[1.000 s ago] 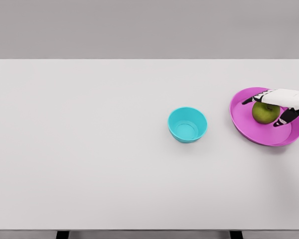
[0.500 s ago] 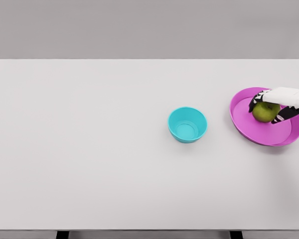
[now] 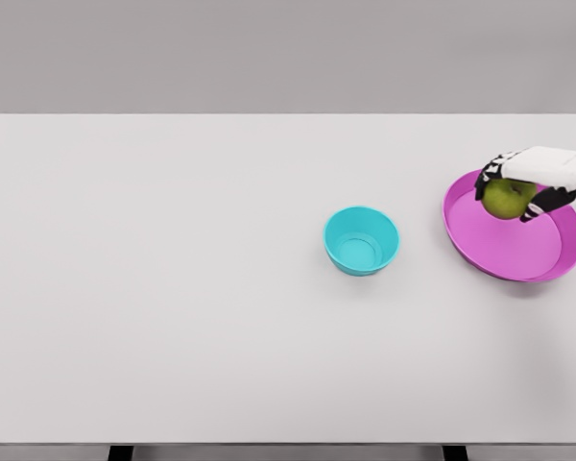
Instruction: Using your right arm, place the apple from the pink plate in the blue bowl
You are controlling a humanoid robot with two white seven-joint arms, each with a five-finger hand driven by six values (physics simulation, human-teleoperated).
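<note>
Right hand (image 3: 515, 187) now clenched around apple (image 3: 506, 199), raised off pink plate (image 3: 504, 252); carry to blue bowl (image 3: 361, 241), left of plate, next.

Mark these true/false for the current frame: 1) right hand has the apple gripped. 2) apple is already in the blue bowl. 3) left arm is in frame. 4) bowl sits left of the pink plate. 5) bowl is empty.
1) True. The right hand has its fingers curled around the green apple.
2) False. The apple is over the far part of the pink plate, held in the hand; whether it is clear of the plate cannot be told from this view.
3) False. Only the right arm shows, coming in from the right edge.
4) True. The blue bowl stands on the white table, left of the plate and apart from it.
5) True. Nothing shows inside it.
</note>
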